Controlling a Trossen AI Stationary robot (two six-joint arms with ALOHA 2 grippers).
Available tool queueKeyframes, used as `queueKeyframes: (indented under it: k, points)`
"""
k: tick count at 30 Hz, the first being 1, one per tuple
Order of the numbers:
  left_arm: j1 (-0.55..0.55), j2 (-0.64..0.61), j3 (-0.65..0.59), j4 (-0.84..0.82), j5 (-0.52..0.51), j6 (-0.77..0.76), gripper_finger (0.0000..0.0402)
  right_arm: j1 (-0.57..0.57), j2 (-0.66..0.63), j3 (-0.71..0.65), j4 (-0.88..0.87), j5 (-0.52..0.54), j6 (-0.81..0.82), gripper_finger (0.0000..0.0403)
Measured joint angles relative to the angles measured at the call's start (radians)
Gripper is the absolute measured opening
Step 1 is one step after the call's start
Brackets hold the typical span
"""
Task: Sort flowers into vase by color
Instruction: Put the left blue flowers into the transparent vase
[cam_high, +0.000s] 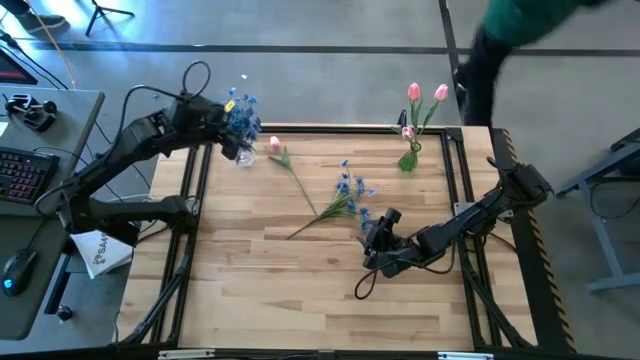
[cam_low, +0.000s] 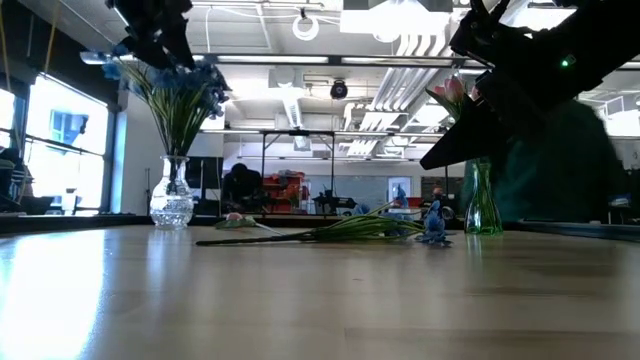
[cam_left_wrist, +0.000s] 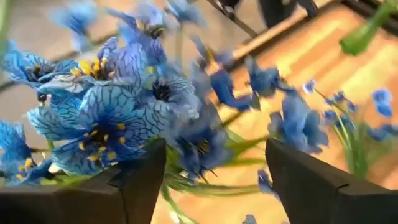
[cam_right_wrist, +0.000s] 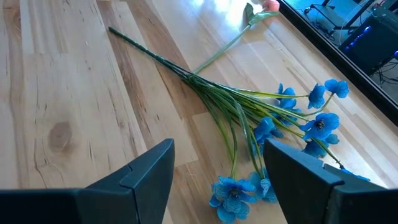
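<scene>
A clear glass vase stands at the table's far left with blue flowers in it. My left gripper hangs open just above those blossoms, one finger on each side of them. A green vase at the far right holds pink tulips. A bunch of blue flowers and one pink tulip lie flat mid-table, their stems crossing. My right gripper waits open, low over the table, just near of the lying bunch.
A person in dark green stands beyond the table's far right corner. A desk with a keyboard and mouse lies off the left edge. Black rails run along the table's sides. Bare wood fills the near half.
</scene>
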Motion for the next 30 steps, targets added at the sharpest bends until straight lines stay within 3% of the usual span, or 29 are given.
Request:
queueKeyframes:
  k: [5,10,22,30]
  points:
    - [-0.004,0.051,-0.045,-0.002,0.032,-0.025,0.0215,0.0,0.0,0.0,0.0,0.0,0.0,0.0243]
    - [-0.005,0.075,-0.028,0.0,0.06,-0.001,0.0204,0.0,0.0,0.0,0.0,0.0,0.0,0.0243]
    - [-0.005,0.06,0.091,-0.005,0.201,-0.017,0.0268,0.0,0.0,0.0,0.0,0.0,0.0,0.0243]
    - [-0.005,0.065,0.095,0.006,0.216,-0.081,0.0273,0.0,0.0,0.0,0.0,0.0,0.0,0.0243]
